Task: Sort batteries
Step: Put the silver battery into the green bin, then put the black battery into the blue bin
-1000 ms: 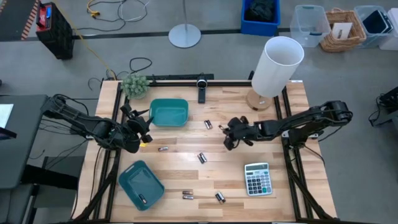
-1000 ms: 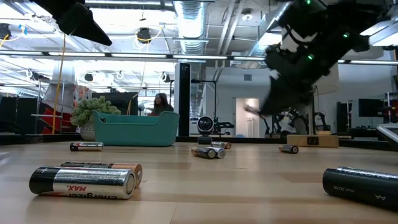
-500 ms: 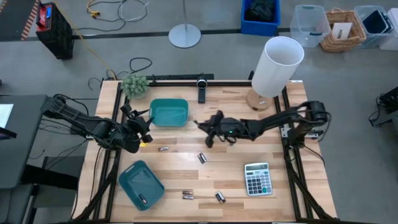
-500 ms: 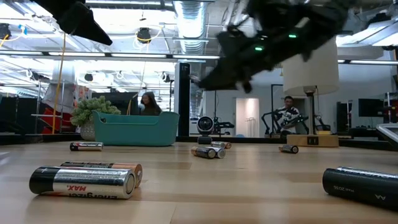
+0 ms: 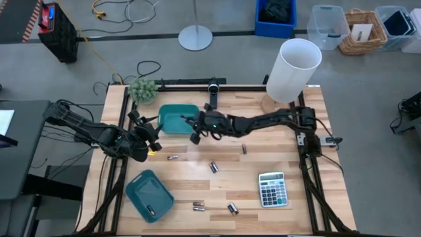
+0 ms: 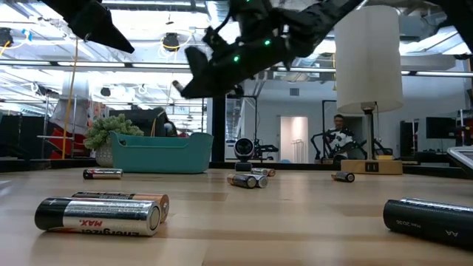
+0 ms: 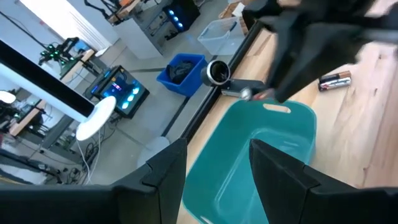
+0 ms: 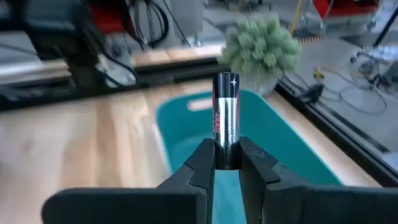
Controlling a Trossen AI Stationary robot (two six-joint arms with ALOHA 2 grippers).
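My right gripper [image 5: 195,130] reaches across the table and hovers at the right rim of the far teal bin [image 5: 177,119], shut on a silvery battery [image 8: 226,112]. In the low view the right gripper [image 6: 194,77] is high above the table. My left gripper [image 5: 150,135] waits open at the table's left, beside the bin [image 7: 261,149]. Loose batteries lie flat on the wood [image 5: 173,157], [image 5: 214,167], [image 5: 244,149], [image 5: 198,206], [image 5: 232,209]. One more battery [image 5: 150,210] lies in the near teal tray [image 5: 141,187]. My right gripper pinches the battery by its lower end [image 8: 227,157], opposite the plus-marked tip, between the two fingers [image 8: 198,163]. The battery stands out lengthwise beyond the fingertips, in line with them. It is lifted clear, over the teal bin's rim.
A grey calculator [image 5: 272,189] lies at the near right. A tall white lamp [image 5: 293,72] stands at the far right corner and a small plant [image 5: 143,90] at the far left. A camera mount [image 5: 213,92] sits at the far edge.
My right gripper has swept from the table's right-centre toward the left, the arm stretching out, and has carried the battery up to the far teal bin. My left arm has kept still.
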